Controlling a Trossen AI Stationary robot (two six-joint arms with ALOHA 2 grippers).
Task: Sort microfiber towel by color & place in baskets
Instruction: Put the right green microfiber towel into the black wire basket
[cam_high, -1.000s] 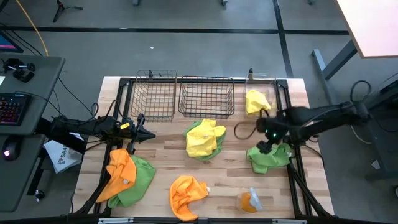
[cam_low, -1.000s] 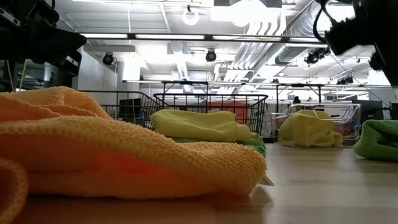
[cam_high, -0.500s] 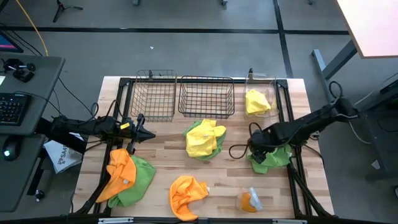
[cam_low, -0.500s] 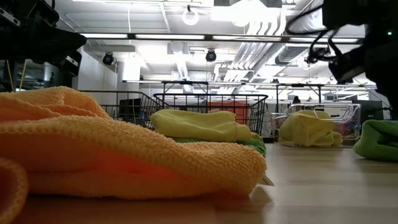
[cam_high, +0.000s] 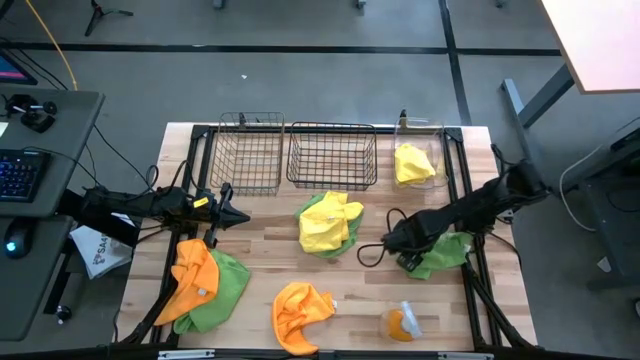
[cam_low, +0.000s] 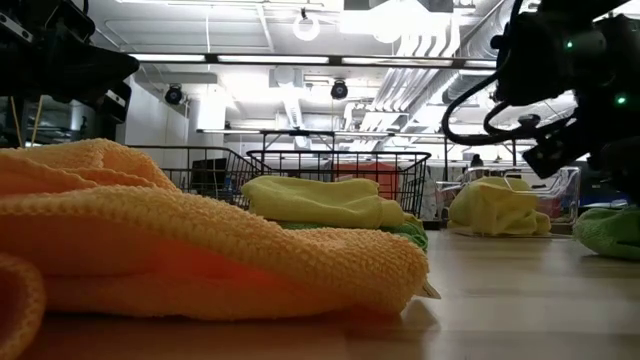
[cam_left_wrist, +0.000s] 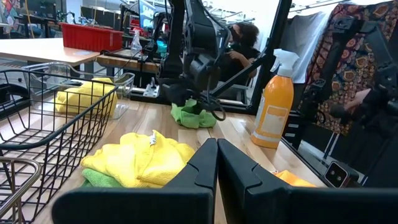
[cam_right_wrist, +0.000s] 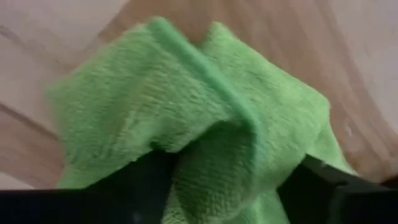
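A green towel (cam_high: 447, 250) lies bunched on the table's right side, and it fills the right wrist view (cam_right_wrist: 186, 106). My right gripper (cam_high: 408, 257) is down on its left end, open, with a raised fold between the fingers (cam_right_wrist: 230, 174). A yellow towel (cam_high: 413, 163) sits in the clear bin (cam_high: 420, 128). The narrow wire basket (cam_high: 248, 155) and the wider wire basket (cam_high: 332, 155) stand along the far edge. A yellow towel lies on a green one (cam_high: 328, 222) at the centre. My left gripper (cam_high: 228, 213) hovers shut at the left (cam_left_wrist: 216, 149). My right gripper comes at the green towel from above, slanting in from the table's right. Its open fingers (cam_right_wrist: 155, 180) stand one on each side of a raised fold (cam_right_wrist: 211, 124) and press into the pile. The towel lies on the table.
An orange towel over a green one (cam_high: 200, 280) lies at the near left. Another orange towel (cam_high: 300, 312) and an orange spray bottle (cam_high: 400, 322) are near the front edge. A dark frame (cam_high: 470, 200) borders the table. A person sits beyond the table in the left wrist view (cam_left_wrist: 239, 43).
My right gripper has moved from beside the clear bin toward the near edge and the table's left, coming down onto the green towel's left end. The towel has kept its place.
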